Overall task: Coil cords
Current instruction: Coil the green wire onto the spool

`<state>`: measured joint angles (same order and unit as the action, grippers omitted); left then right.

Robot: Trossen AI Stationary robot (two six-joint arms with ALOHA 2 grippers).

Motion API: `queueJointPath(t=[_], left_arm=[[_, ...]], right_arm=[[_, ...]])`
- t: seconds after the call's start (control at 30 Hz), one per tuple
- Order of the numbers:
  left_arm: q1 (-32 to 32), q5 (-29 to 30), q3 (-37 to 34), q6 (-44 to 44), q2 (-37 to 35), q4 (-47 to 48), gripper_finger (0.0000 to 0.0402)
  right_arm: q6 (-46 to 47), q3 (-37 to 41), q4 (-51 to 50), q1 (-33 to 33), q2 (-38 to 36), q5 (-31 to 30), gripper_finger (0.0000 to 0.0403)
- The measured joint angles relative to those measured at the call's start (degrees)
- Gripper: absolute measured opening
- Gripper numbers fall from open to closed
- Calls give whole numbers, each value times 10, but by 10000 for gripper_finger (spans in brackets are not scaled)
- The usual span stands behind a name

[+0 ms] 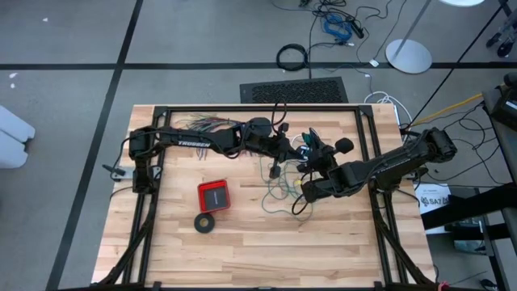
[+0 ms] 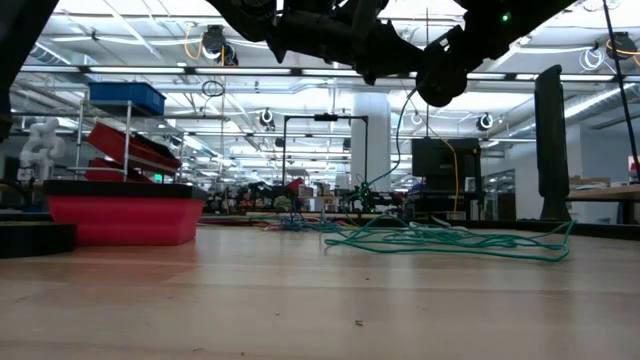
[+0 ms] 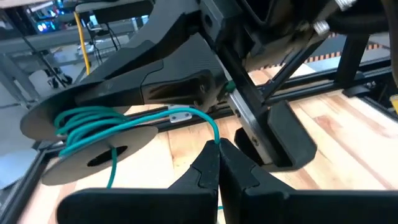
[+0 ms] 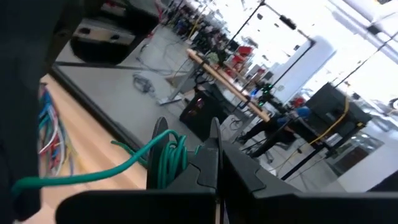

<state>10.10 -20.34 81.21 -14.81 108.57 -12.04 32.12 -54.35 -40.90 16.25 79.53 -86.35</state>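
Observation:
A small reel with two grey discs [image 3: 65,121] carries a coil of teal-green wire [image 3: 87,124], also seen in the right wrist view [image 4: 171,158]. My right gripper [image 4: 216,140] is shut beside that coil, above the table's middle [image 1: 313,153]. My left gripper [image 3: 217,148] is shut on a strand leading off the coil, just left of the reel [image 1: 289,150]. The rest of the teal wire [image 2: 450,240] lies as a loose tangle on the table [image 1: 279,194]. A thin pale cord with a small black piece [image 1: 275,171] lies beneath the left gripper. My left gripper pinches a single strand of the teal wire [image 3: 216,138] between its two fingertips, clear of the table. From there the strand arcs past a small pale clip [image 3: 180,115] to the coil. My right gripper is shut on the reel right beside the coil [image 4: 180,155]. Its own fingers hide which part they grip. The reel is lifted clear of the table.
A red box [image 1: 214,195] and a black tape ring [image 1: 204,222] lie at the near left. A fan of many-coloured wires [image 1: 202,124] lies at the far side under the left arm. Black frame rails [image 1: 367,137] border the table.

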Motion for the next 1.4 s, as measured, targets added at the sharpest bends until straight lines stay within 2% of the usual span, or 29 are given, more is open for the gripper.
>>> queueJointPath(t=[0.27,0.53,0.73,1.0,1.4], left_arm=[[0,-1,0,-33,0,-10,0],[0,-1,0,-55,0,0,0],[0,11,0,-48,0,2,0],[0,44,-1,18,0,-81,0],[0,80,-1,25,0,-91,0]], right_arm=[[-14,0,27,0,-9,30,0],[-164,0,156,0,-25,73,0],[-243,0,228,3,-65,76,0],[-258,0,279,3,-116,128,0],[-324,0,363,14,-164,183,0]])
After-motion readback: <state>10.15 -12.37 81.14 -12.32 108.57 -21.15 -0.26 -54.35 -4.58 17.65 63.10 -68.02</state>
